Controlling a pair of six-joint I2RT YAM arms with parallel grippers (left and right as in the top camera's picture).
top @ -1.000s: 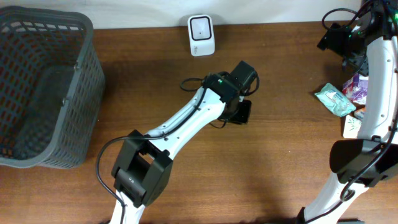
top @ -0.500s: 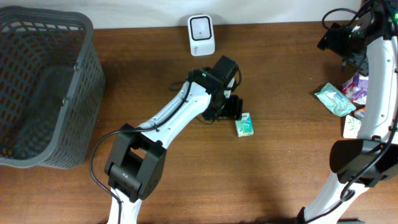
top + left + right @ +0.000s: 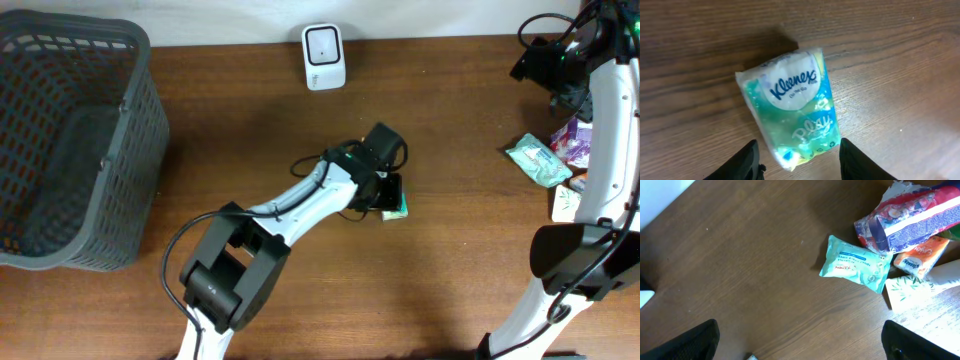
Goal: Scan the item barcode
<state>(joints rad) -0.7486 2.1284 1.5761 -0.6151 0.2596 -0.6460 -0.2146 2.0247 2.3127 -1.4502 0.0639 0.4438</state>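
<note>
The Kleenex tissue pack point(image 3: 792, 112) lies flat on the wooden table point(image 3: 450, 280), printed face up, near the middle of the overhead view. The white scanner point(image 3: 324, 57) stands well apart from it, toward 11 o'clock at the table's far edge.

In the wrist view the left gripper point(image 3: 799, 142) sits low over the pack with its jaws apart, one finger on each side of the pack's near end. The rest of the pack runs away from the claw toward 12 o'clock, tilted slightly to 11, logo end farthest. A sliver of table shows between the 9 o'clock finger and the wrapper. The 3 o'clock finger sits just beside the wrapper's edge, and contact there cannot be told.

The right gripper point(image 3: 800, 325) hangs at the table's 3 o'clock side, jaws spread wide over bare wood. A teal wipes packet point(image 3: 856, 263) lies toward 6 o'clock of it. The grey basket point(image 3: 150, 130) stands at 9 o'clock.
</note>
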